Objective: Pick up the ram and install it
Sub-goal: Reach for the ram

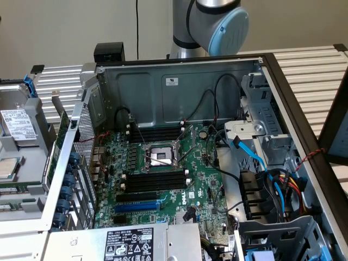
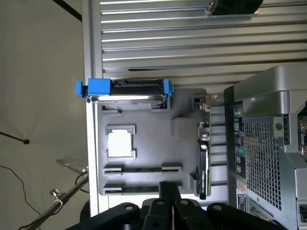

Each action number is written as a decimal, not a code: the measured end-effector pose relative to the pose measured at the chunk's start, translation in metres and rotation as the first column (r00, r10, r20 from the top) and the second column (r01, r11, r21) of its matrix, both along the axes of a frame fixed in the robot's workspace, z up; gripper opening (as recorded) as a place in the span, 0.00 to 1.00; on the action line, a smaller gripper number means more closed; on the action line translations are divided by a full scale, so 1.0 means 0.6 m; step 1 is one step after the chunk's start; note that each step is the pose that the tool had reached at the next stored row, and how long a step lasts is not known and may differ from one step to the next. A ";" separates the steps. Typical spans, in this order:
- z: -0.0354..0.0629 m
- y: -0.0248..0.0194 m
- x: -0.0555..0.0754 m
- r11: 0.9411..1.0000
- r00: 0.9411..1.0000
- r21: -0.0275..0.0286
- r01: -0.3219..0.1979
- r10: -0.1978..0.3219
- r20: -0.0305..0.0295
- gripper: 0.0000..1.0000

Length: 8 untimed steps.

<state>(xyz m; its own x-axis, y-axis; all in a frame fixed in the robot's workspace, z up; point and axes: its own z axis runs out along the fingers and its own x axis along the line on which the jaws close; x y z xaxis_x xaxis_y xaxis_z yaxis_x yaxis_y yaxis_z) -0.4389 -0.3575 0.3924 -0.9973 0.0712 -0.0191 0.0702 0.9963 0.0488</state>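
claw (image 2: 169, 190) shut, empty | ram (image 2: 139, 188) edge-up in gray parts tray (image 2: 153, 143), beside PC case (image 2: 268, 143), not yet picked | claw tips approx over ram's case-side end; ram long axis runs crosswise to claw, along tray edge

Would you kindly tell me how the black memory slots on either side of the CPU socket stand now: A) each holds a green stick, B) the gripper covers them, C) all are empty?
C: the black memory slots flanking the CPU socket lie bare, with no green board seated in any.
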 end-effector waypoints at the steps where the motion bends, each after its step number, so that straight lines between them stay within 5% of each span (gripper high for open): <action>1: 0.000 0.0000 0.000 1.000 1.000 0.000 0.000 0.000 0.000 0.10; 8: 0.000 0.0002 -0.008 1.000 1.000 0.000 -0.001 0.001 0.000 0.10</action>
<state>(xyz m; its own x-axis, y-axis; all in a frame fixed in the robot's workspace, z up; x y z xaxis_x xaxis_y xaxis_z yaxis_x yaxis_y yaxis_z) -0.4437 -0.3574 0.3925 -0.9974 0.0697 -0.0190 0.0687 0.9964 0.0487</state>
